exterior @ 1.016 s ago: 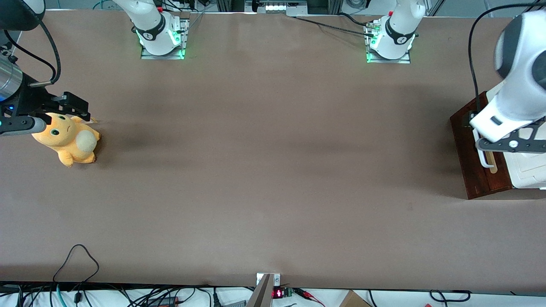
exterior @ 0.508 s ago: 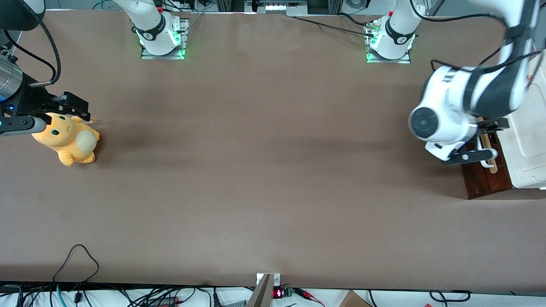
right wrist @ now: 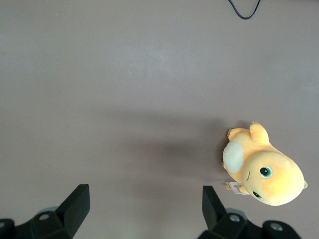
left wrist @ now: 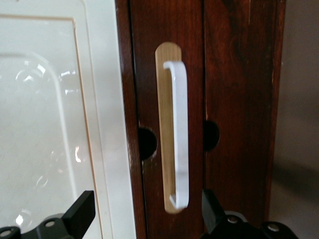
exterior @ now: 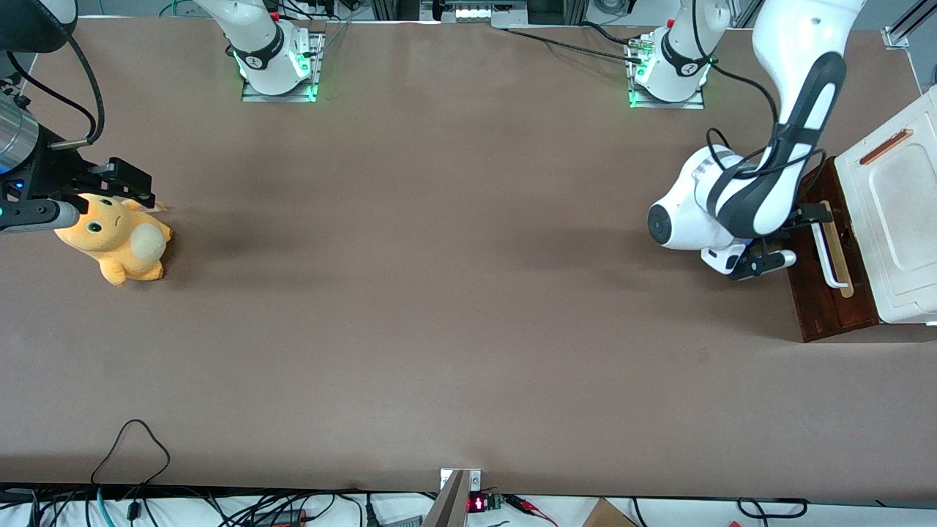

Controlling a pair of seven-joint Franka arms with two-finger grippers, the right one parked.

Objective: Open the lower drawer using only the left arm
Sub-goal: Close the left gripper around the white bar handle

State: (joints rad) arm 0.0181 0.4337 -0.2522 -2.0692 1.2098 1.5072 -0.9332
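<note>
Item, the left arm: within the last second we see it swing off the cabinet top to face the lower drawer, at the working arm's end of the table. Its gripper hangs spread, empty, straddling the white handle; we judge the grasp is next.

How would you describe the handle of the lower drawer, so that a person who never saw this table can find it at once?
Look at the working arm's end of the table, where a white cabinet stands. In front of it is the dark reddish-brown drawer front, and the open gripper hangs just in front of that. The handle is the white U-shaped bar on a pale wood strip, the only white part on the dark wood.
</note>
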